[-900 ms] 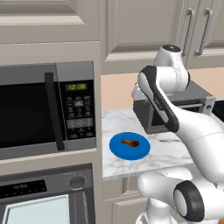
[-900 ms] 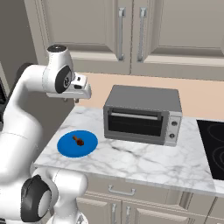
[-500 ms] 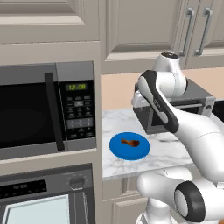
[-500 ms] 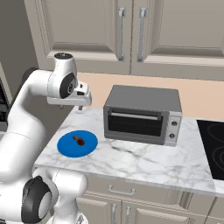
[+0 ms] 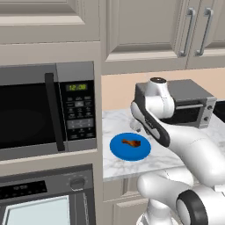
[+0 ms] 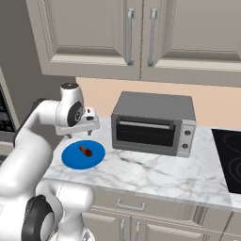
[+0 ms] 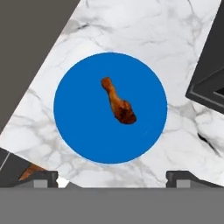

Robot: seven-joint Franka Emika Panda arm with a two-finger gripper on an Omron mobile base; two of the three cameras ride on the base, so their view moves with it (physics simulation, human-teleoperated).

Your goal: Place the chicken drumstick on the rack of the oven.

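The chicken drumstick point(image 7: 118, 101) lies in the middle of a round blue plate point(image 7: 78, 127) on the marble counter, thin bone end toward the upper left of the hand view. My gripper point(image 7: 112, 178) hovers above the plate, open, fingertips point(image 7: 41, 177) spread wide with nothing between them. In the left base view the drumstick point(image 5: 132, 142) rests on the plate point(image 5: 118, 150) just below the gripper point(image 5: 137, 128). From the right base view, the drumstick point(image 6: 85, 150) and plate point(image 6: 75, 161) sit under the gripper point(image 6: 74, 136). The oven point(image 5: 39, 202) is at the lower left, door shut.
A black-doored microwave point(image 5: 39, 110) sits above the oven, left of the counter. A grey toaster oven point(image 6: 153, 124) stands on the counter right of the plate, with a dark cooktop point(image 6: 228, 160) beyond it. Wall cabinets point(image 6: 141, 37) hang overhead.
The arm has lowered and swung the hand down over the blue plate. The drumstick and plate have not moved.
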